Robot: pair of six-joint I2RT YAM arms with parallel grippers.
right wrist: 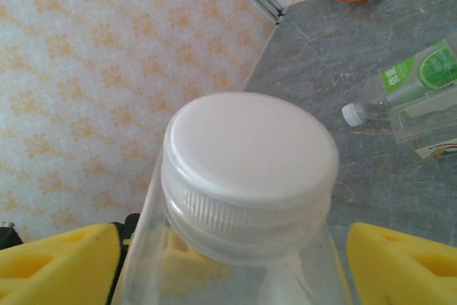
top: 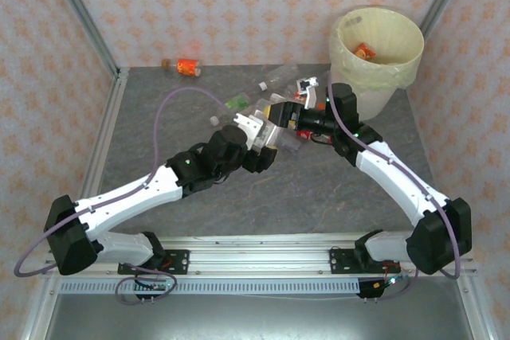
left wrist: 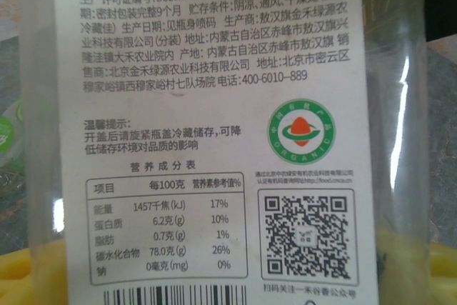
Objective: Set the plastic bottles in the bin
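1. White-capped clear plastic bottle point(right wrist: 250, 148) stood between the yellow pads point(right wrist: 57, 262) of my right gripper point(right wrist: 232, 266); I could not tell whether they gripped it.
2. My left gripper point(left wrist: 221, 276) was partly closed, clamped on that bottle's labelled body.
3. Both met over the grey table point(top: 319, 189), left of the round cream-yellow bin point(top: 374, 97), clear of it.

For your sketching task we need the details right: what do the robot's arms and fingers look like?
The left arm and right arm match: white shells between rounded black joints, small green lights, a lilac cable looping alongside each. Right fingers and left fingers are black blocks with yellow pads. Black bases sit on a silver rail.
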